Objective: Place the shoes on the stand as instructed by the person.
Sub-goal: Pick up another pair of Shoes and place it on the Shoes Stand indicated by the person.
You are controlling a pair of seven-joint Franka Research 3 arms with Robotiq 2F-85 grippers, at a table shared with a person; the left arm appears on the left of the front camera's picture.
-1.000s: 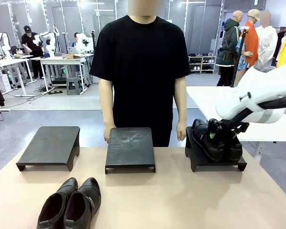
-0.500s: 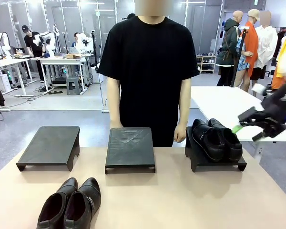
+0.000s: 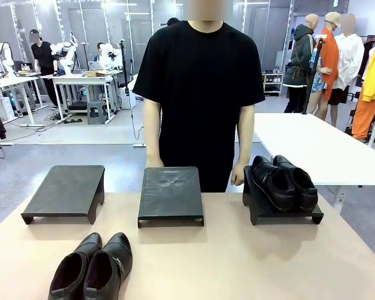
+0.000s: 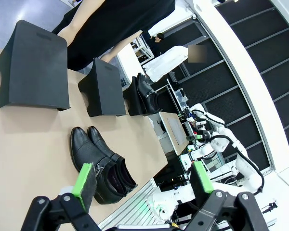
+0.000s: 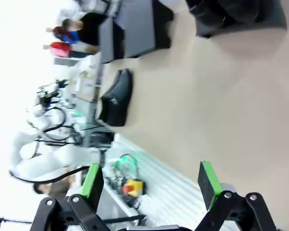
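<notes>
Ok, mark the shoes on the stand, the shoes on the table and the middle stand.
shoes on the stand [image 3: 274,183]: front view, upper of one shoe.
shoes on the table [image 3: 114,253]: front view, buckled shoe's upper.
middle stand [image 3: 170,190]: front view, top face.

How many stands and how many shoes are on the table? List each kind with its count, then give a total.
Stands: 3 (left stand, middle stand, right stand)
Shoes: 4 (placed pair on the right stand, loose pair in front of the left stand)
Total: 7
</notes>
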